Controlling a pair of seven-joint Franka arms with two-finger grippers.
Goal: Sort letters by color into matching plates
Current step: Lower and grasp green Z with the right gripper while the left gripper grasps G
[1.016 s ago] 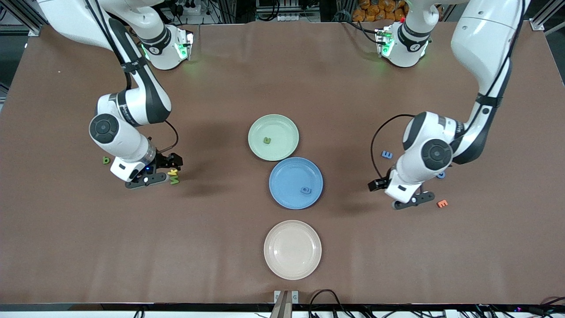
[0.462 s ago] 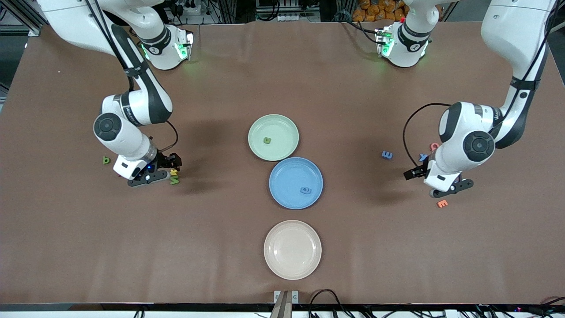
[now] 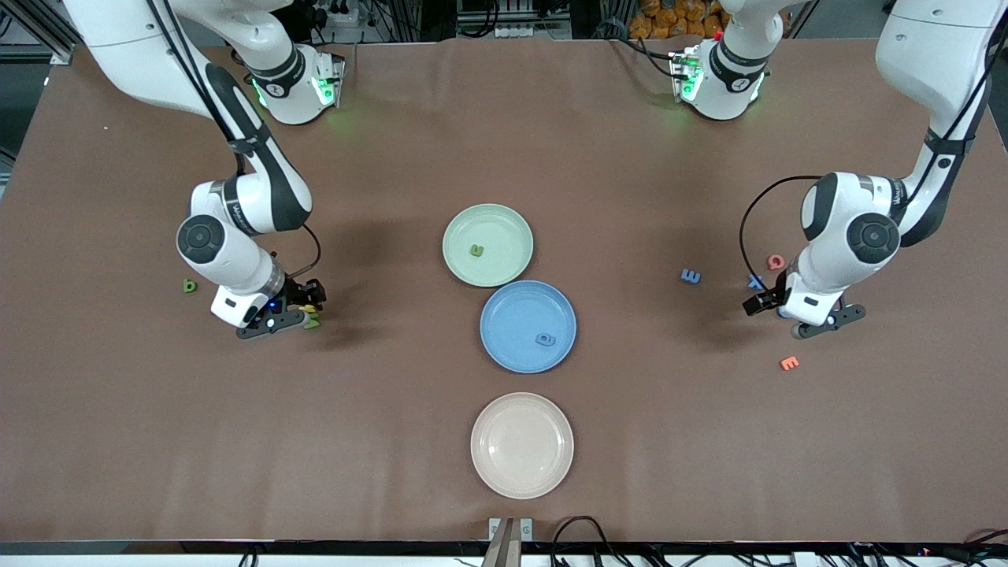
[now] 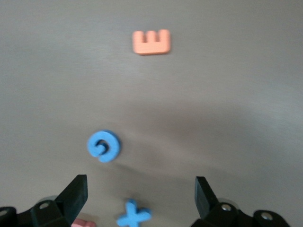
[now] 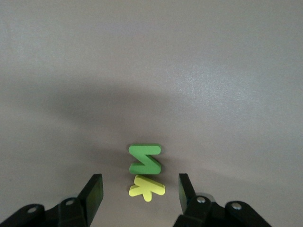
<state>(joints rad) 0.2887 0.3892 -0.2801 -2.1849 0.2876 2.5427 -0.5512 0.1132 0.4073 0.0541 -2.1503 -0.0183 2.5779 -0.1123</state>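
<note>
We see two plates at the middle of the table, a pale green plate (image 3: 487,245) and a blue plate (image 3: 528,326) just beside it, nearer the front camera, their rims almost touching. A small dark green letter (image 3: 476,250) lies in the green plate, and a blue letter (image 3: 545,339) lies in the blue one. A cream plate (image 3: 522,445) sits nearer the camera still, holding nothing.

Toward the right arm's end, a green zigzag letter (image 5: 145,158) lies flat with a yellow letter (image 5: 147,187) touching it, and another green letter (image 3: 189,286) lies apart from them. Toward the left arm's end we find a blue E (image 3: 691,276), a blue round letter (image 4: 103,146), a blue X (image 4: 134,215), an orange E (image 4: 151,42) and a pink letter (image 3: 776,262).

The table (image 3: 504,142) is covered in plain brown, with cables and metal framing past its edges.

The right gripper (image 5: 139,194) hangs low over the yellow and green pair, pointing down, its fingers (image 5: 93,191) partly spread on either side of the yellow letter, gripping nothing. The left gripper (image 4: 141,196) hovers low over the blue X and round letter, its fingers (image 4: 75,191) spread wide and empty.
</note>
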